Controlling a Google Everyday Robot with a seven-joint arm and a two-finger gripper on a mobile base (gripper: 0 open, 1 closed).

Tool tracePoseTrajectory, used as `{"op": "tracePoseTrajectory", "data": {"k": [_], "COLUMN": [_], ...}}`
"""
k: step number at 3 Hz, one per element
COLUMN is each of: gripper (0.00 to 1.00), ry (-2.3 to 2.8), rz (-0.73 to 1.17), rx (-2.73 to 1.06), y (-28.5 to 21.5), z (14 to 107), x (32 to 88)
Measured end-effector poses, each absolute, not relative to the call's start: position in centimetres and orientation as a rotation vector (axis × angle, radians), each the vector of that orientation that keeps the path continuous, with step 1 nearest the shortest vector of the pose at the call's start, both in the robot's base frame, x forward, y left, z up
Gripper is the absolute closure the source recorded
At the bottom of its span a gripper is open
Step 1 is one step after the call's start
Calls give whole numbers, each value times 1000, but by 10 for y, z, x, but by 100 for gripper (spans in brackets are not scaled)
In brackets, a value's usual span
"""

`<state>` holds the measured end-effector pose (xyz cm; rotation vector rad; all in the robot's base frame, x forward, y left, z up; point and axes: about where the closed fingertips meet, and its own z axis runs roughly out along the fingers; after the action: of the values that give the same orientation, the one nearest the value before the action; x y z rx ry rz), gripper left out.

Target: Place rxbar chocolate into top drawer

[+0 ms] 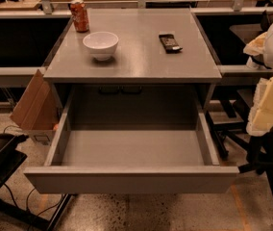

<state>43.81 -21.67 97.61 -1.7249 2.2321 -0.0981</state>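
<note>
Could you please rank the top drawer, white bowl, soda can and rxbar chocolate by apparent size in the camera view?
1. top drawer
2. white bowl
3. orange soda can
4. rxbar chocolate
The gripper is at the right edge, touching none of them.

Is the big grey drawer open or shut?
Open: the wide grey metal top drawer is pulled out, its inside showing. The gripper hangs at the right edge.

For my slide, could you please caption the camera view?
Open drawer, chocolate bar on cabinet top, gripper at right edge.
</note>
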Motion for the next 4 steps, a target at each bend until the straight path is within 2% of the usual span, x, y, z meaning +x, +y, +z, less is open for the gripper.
{"op": "tracePoseTrajectory", "data": {"k": [1, 2, 3, 4], "gripper": [0, 0, 0, 0], "ry": [2232, 2186, 2212, 2351], "rz": [-98, -49, 32, 32], "rx": [-1725, -1706, -1750, -1643], "y": [-217, -222, -218, -210], "z": [976, 981, 967, 945], "x": [438, 479, 538, 626]}}
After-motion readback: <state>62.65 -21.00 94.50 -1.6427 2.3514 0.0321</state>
